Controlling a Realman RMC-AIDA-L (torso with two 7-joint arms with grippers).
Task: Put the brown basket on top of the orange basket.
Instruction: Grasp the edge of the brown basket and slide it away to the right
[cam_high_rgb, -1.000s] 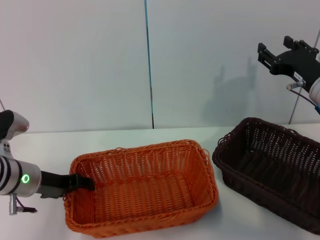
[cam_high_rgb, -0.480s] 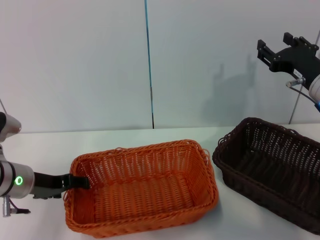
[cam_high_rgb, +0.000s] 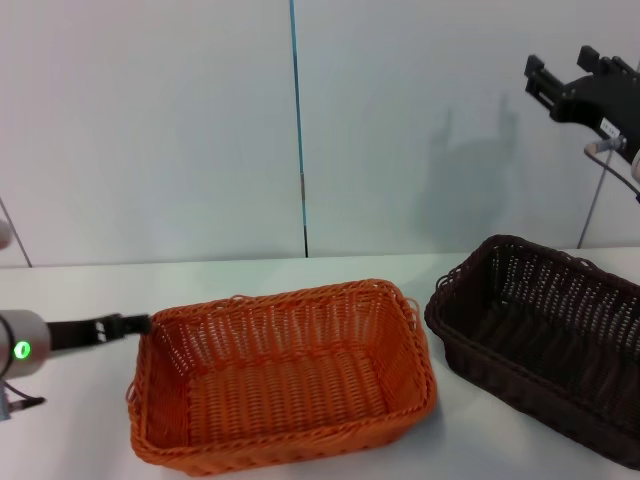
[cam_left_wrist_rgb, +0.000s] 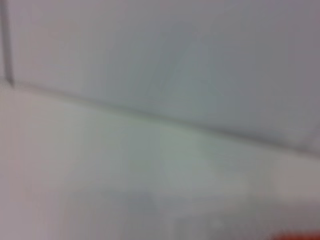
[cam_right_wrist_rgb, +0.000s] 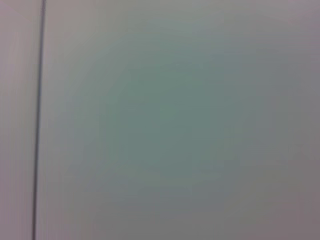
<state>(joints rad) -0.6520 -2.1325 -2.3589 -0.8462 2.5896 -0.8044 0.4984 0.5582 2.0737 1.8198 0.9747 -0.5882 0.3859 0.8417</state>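
Brown basket (cam_high_rgb: 545, 345), dark woven wicker, sits on the white tabletop (cam_high_rgb: 90, 290) at about four o'clock in the head view, partly cut off by the frame edge. Just beside it, toward six o'clock, sits the orange basket (cam_high_rgb: 285, 375), the same shape, empty, its near corner close to the brown one but not touching. Left gripper (cam_high_rgb: 125, 324) lies low at nine o'clock, its dark tip just outside the orange basket's short rim; whether its fingers are open or closed cannot be told. Right gripper (cam_high_rgb: 590, 90) hangs high at two o'clock, well above the brown basket, holding nothing; its finger position cannot be told either.

Left wrist view shows only blurred tabletop and wall, with a sliver of orange at one edge.

Right wrist view shows only bare wall with a thin dark seam.

Judging by the open weave, the brown basket is probably light and fairly stiff, with some give in the sides. Its braided rim looks like the firmest place to pinch, likely midway along a wall so it lifts level. Gripping off-centre could tilt it.
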